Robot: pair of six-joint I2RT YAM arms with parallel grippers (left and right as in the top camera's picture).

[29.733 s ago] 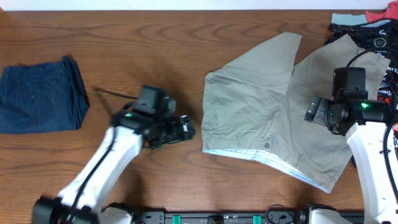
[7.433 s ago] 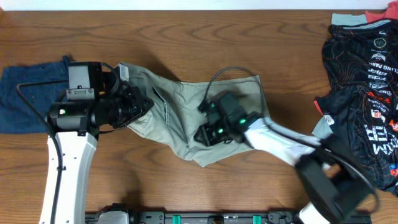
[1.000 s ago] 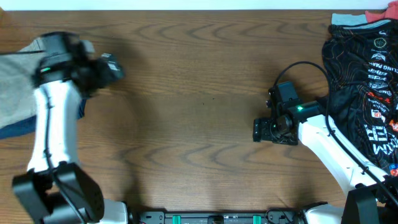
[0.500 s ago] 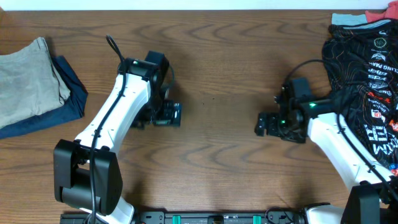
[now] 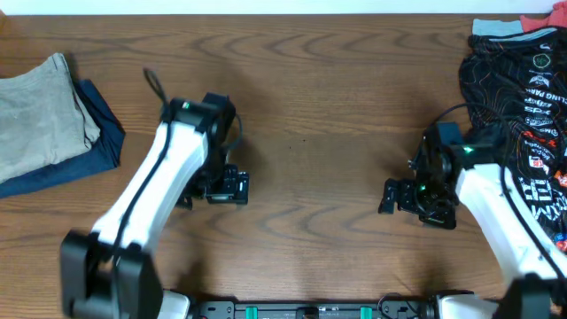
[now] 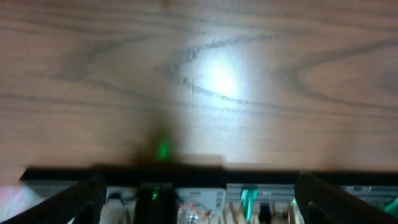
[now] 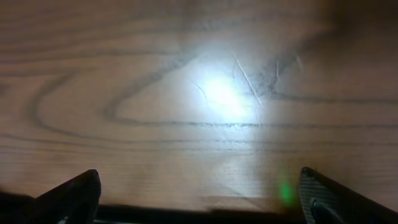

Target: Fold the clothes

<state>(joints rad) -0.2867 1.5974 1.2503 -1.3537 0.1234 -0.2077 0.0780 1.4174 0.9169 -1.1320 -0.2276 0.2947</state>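
Shorts folded far left atop navy garment; jersey far right; my left gripper & right gripper both spread.

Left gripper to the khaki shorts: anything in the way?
Nothing visible. Only table surface lies between the left gripper and the folded khaki shorts, which rest on the navy garment at far left.

Sheened wood, soft cloth, hard plastic

The table is brown grained wood, smooth enough to throw back a bright glare in the 2 wrist views. The khaki shorts, upper left, are matt woven cloth. The black jersey, upper right, looks slicker. The left arm and right arm have smooth white plastic shells.
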